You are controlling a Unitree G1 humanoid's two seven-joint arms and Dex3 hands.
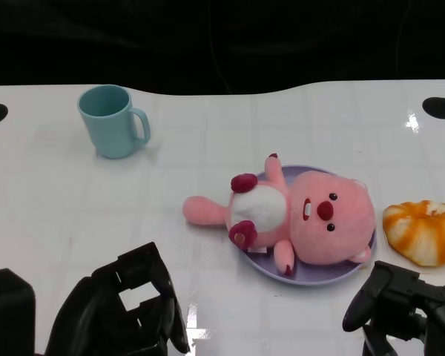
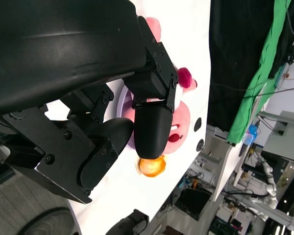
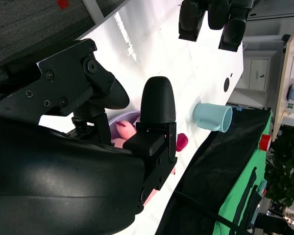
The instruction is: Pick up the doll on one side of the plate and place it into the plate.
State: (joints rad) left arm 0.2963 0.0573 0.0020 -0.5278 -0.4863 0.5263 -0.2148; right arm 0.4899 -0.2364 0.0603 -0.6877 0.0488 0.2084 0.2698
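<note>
On round lilac plate (image 1: 261, 265): fuzzy pink doll (image 1: 304, 216); left robot hand (image 1: 126, 311), right robot hand (image 1: 400, 304) empty, fingers closed.

Glossy white table (image 1: 74, 222) with a wavy far edge, a faint grid on it and two black round holes near the back corners. Behind it hangs a black curtain (image 1: 222, 37). The wrist views show a green cloth (image 2: 264, 63) next to the black one, grey carpet floor (image 3: 34, 24), and cluttered shelves and gear (too blurry to tell).
</note>
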